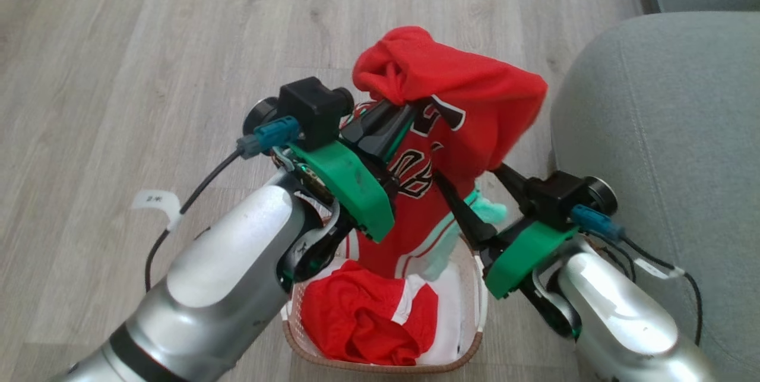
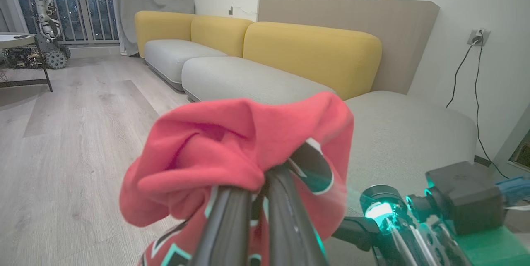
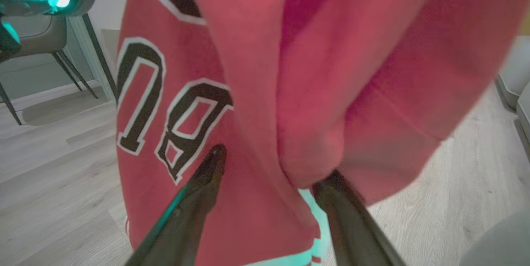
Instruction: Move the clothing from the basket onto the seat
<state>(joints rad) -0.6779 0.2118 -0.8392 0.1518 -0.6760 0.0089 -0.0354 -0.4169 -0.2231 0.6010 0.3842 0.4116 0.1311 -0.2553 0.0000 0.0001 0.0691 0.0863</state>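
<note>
We count two red garments, namely one jersey (image 1: 457, 91) and one pair of shorts (image 1: 362, 316), plus one basket (image 1: 386, 368) and one seat (image 1: 665, 132).

Head camera steeply down over basket (image 1: 475, 343), left wrist toward seat (image 2: 405, 133), both wrists close on jersey (image 3: 265, 92)

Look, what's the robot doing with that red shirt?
The robot is taking clothes out of a basket. Its left claw is shut on a bunched part of the red jersey and holds it up, with the hem hanging down into the basket. The right claw is open by the hanging cloth, not gripping it. Red shorts lie in the basket. The sofa seat is on the robot's right.
</note>
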